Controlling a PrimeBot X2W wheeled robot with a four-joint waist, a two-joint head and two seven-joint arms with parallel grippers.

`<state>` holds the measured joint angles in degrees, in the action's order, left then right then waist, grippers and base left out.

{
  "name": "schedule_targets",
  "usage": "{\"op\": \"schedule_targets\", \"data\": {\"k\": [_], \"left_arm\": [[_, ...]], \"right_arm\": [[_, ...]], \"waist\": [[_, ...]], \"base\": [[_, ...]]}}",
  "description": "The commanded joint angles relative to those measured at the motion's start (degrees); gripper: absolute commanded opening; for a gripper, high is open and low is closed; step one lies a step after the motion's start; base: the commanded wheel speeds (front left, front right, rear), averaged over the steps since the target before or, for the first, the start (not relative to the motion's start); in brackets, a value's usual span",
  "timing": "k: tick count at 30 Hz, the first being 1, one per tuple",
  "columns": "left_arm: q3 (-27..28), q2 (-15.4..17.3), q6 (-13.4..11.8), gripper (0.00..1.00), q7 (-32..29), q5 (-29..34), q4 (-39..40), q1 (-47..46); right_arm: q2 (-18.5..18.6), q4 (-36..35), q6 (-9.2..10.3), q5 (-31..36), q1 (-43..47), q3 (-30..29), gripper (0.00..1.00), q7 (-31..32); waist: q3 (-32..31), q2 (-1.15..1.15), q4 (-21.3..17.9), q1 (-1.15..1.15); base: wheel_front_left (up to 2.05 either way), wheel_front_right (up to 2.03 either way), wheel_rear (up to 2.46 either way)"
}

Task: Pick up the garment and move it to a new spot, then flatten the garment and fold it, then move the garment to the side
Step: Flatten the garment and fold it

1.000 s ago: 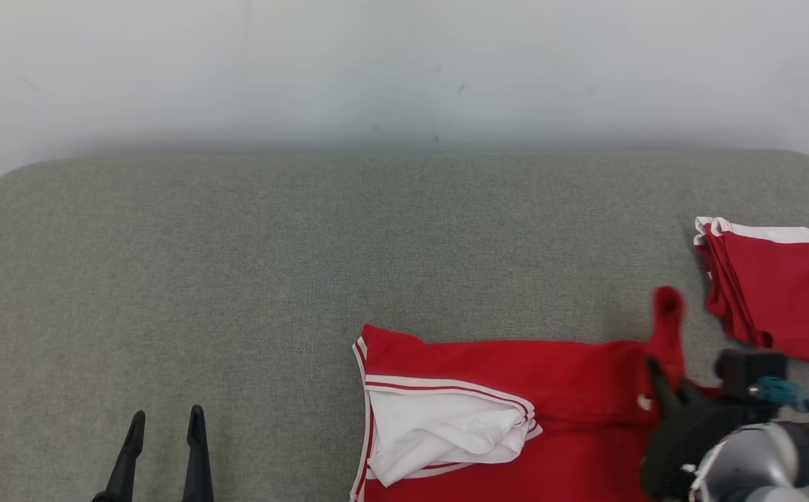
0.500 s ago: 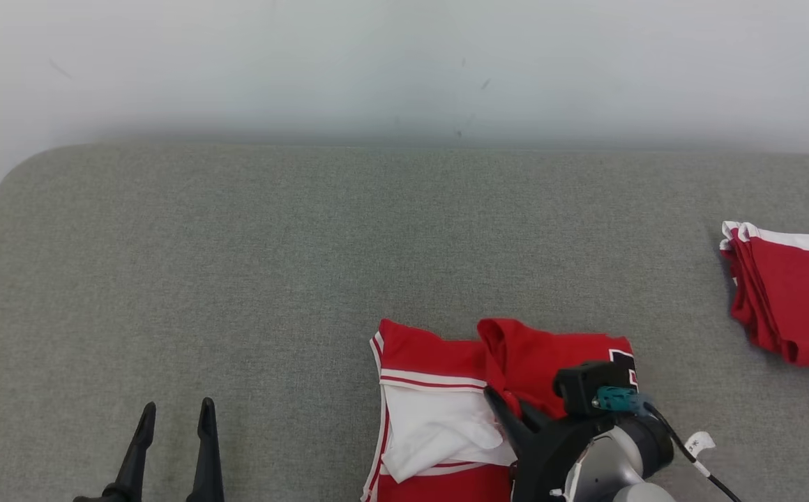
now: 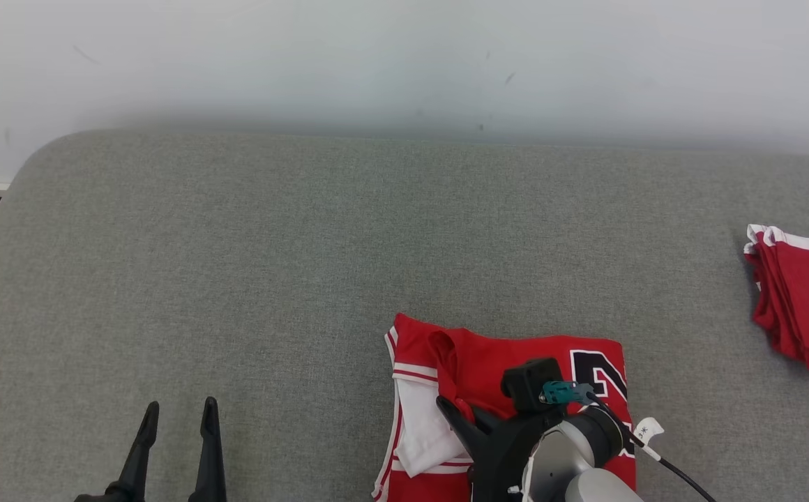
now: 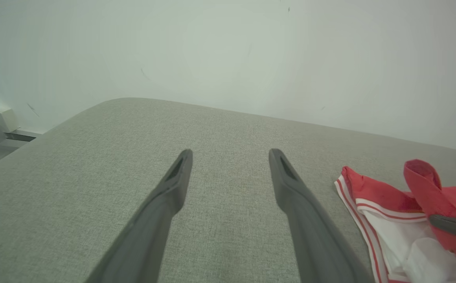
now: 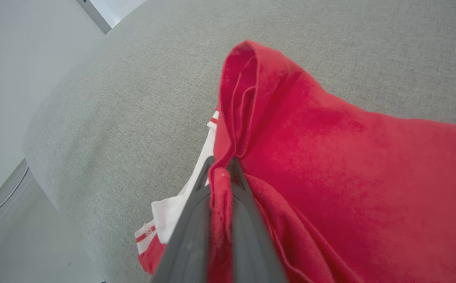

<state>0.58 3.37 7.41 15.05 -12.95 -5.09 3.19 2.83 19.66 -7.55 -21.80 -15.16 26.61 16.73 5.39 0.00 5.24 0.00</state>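
Grey woven padding (image 3: 237,279) lies bare and wide to the left of the red garment (image 3: 537,348) and beyond it. The garment sits near the front edge, right of centre. The pad's rounded left corner and the pale wall (image 3: 376,63) bound that open room. A folded red stack (image 3: 802,300) lies well apart at the right edge. The right gripper (image 3: 460,408) is clamped on a red fold of the garment, above its white part. The left gripper (image 3: 180,404) hovers over bare pad, fingers spread, holding nothing. Since a second ago the garment's right half has been carried leftward over itself, turning black lettering (image 3: 596,373) upward, and the camera has swung slightly.
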Motion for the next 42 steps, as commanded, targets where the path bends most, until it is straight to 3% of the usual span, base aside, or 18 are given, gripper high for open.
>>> {"op": "schedule_targets", "data": {"k": [1, 6, 7, 8, 14, 17, 25, 31, 32, 33, 34, 35, 42], "left_arm": [[0.1, 0.0, 0.1, 1.0, 0.1, -0.1, -0.1, -0.8], [-0.2, 0.0, 0.1, 1.0, 0.1, 0.0, -0.4, -1.2], [-0.2, 0.0, 0.1, 1.0, 0.1, 0.0, -0.5, -1.1], [-0.2, 0.0, 0.1, 1.0, 0.1, -0.1, -0.6, -1.1], [0.3, -0.1, 0.1, 1.0, 0.1, -0.2, -0.8, -0.5], [0.5, -0.1, 0.1, 1.0, 0.1, -0.2, -0.7, 0.2], [0.5, -0.2, 0.1, 1.0, 0.1, -0.5, -0.3, 1.3], [0.3, -0.3, 0.1, 1.0, 0.1, -0.6, -0.4, 0.9], [0.3, -0.3, 0.1, 1.0, 0.1, -0.6, -0.4, 0.8], [0.4, -0.3, 0.1, 1.0, 0.1, -0.7, -0.3, 0.7], [0.4, -0.3, 0.1, 1.0, 0.1, -0.7, -0.4, 0.6], [0.3, -0.3, 0.1, 1.0, 0.1, -0.7, -0.4, 0.4], [0.0, -0.3, 0.1, 1.0, 0.1, -0.7, -0.7, -0.9]], "right_arm": [[0.1, 0.9, 0.13, -0.6, -1.2, 0.4, 0.0, -0.7], [0.1, 4.6, 0.13, -2.1, -3.3, 1.7, 0.0, -2.2], [0.1, 4.9, 0.13, -2.9, -3.6, 2.0, 0.24, -2.6], [0.1, 4.8, 0.13, -4.6, -3.8, 2.3, 1.0, -3.4], [0.1, 1.5, 0.13, -16.3, -5.0, 4.5, 1.0, -8.1], [0.1, -0.9, 0.13, -18.7, -5.0, 3.0, 1.0, -9.6], [2.5, -4.3, 0.13, 2.4, 1.5, -13.6, 1.0, -5.8], [1.8, -7.1, 0.13, 8.8, 6.8, -15.8, 1.0, -2.6], [1.7, -7.5, 0.13, 9.5, 7.4, -15.2, 0.85, -2.1], [1.5, -7.8, 0.13, 9.9, 8.0, -14.6, 0.36, -1.7], [1.3, -8.0, 0.13, 10.1, 8.4, -13.6, 0.15, -1.3], [1.1, -8.0, 0.13, 10.5, 8.6, -12.6, 0.0, -1.1], [0.5, -5.0, 0.13, 11.9, 8.1, -4.2, 0.0, 0.8]], "waist": [[0.2, 0.0, 0.1, 0.0], [0.3, 0.0, 0.7, 0.0], [0.3, 0.0, 0.8, 0.0], [0.3, 0.0, 0.9, 0.0], [-0.4, 0.0, 0.7, 0.0], [-1.1, 0.0, 0.3, 0.0], [-1.6, 0.0, -1.1, 0.0], [-1.3, 0.0, -1.4, 0.0], [-1.3, 0.0, -1.5, 0.0], [-1.2, 0.0, -1.5, 0.0], [-1.1, 0.0, -1.5, 0.0], [-1.0, 0.0, -1.5, 0.0], [-0.4, 0.0, -0.6, 0.0]], "base": [[0.0, 0.0, 0.0], [0.0, 0.0, 0.0], [0.0, 0.0, 0.0], [0.0, 0.0, 0.0], [0.0, 0.0, 0.0], [0.0, 0.0, 0.0], [0.0, 0.0, 0.0], [0.0, 0.0, 0.0], [0.0, 0.0, 0.0], [0.0, 0.0, 0.0], [0.0, 0.0, 0.0], [0.0, 0.0, 0.0], [0.0, 0.0, 0.0]]}}
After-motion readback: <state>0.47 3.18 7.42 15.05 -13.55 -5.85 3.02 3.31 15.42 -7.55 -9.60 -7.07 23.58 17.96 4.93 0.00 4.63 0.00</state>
